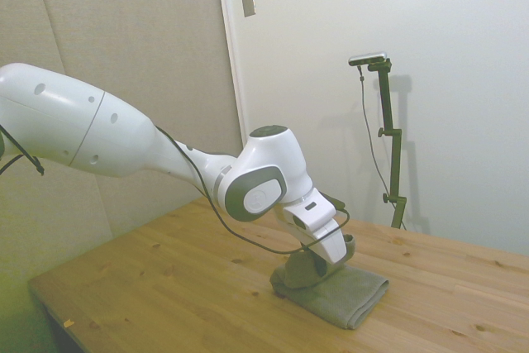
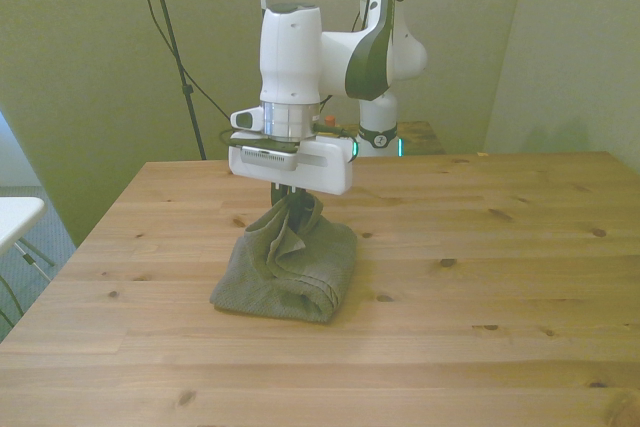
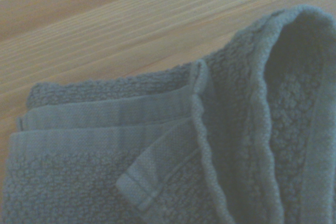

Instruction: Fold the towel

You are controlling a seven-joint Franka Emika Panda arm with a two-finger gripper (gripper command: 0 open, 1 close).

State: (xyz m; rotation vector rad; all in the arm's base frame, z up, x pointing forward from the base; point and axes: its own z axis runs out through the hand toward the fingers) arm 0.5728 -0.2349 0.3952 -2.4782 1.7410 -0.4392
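Fold in progress: lifted end carried over the towel.
Gripper (image 2: 291, 197) pinches one raised end of the towel (image 2: 285, 272) just above the rest, which lies folded flat on the table (image 2: 480, 277) near its middle. Judged mid-fold: next move calls for laying the held end flat, edges aligned, then releasing. Wrist view shows layered hems uneven.

The towel (image 2: 285, 277) is showing plain grey-brown terry (smooth woven bands at its edges), lying on a honey-coloured, knotty table (image 2: 500, 277).
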